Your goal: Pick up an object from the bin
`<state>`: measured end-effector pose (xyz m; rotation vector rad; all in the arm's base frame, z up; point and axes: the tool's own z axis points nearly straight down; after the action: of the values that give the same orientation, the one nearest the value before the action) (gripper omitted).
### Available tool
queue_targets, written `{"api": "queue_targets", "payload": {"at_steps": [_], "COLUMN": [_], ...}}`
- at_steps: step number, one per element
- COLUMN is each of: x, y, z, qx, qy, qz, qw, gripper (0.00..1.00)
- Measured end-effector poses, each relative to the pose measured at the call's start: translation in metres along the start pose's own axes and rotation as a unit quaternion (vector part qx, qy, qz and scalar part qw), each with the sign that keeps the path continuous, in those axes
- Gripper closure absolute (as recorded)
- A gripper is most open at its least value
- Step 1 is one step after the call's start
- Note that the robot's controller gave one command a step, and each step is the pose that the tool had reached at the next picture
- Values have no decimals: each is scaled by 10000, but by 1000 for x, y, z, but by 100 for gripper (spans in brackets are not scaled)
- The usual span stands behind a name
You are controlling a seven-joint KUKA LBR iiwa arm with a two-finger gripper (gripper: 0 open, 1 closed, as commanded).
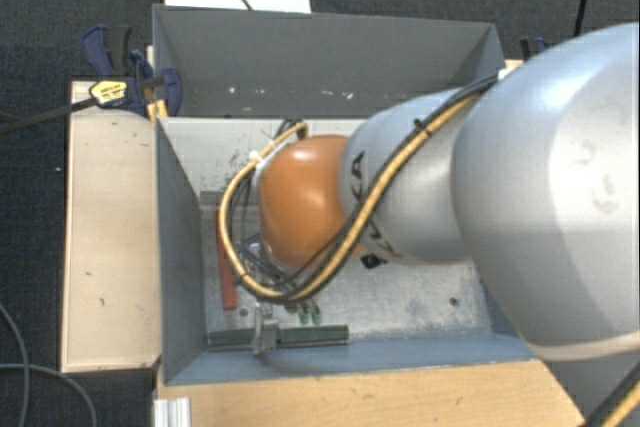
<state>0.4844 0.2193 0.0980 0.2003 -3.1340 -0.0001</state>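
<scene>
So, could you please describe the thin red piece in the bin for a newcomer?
In the grey metal bin, look at the floor's left edge, just left of the arm's orange wrist cover. A thin red strip lies there along the left wall. It is the only red thing visible; the dark flat bar nearby lies crosswise along the near wall.

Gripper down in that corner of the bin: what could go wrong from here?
The gripper sits low over a dark flat bar by the near wall of the bin; it may scrape that wall or slip off the bar. A red stick lies close beside and might get knocked.
</scene>
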Motion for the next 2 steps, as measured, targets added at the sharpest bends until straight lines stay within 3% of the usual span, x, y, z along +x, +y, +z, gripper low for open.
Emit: {"api": "queue_targets", "payload": {"at_steps": [1,2], "x": [7,6], "y": [0,-1], "z": [19,18], "qx": [1,0], "qy": [6,-3], "qz": [705,736], "qw": [9975,9973], "gripper": [100,0]}}
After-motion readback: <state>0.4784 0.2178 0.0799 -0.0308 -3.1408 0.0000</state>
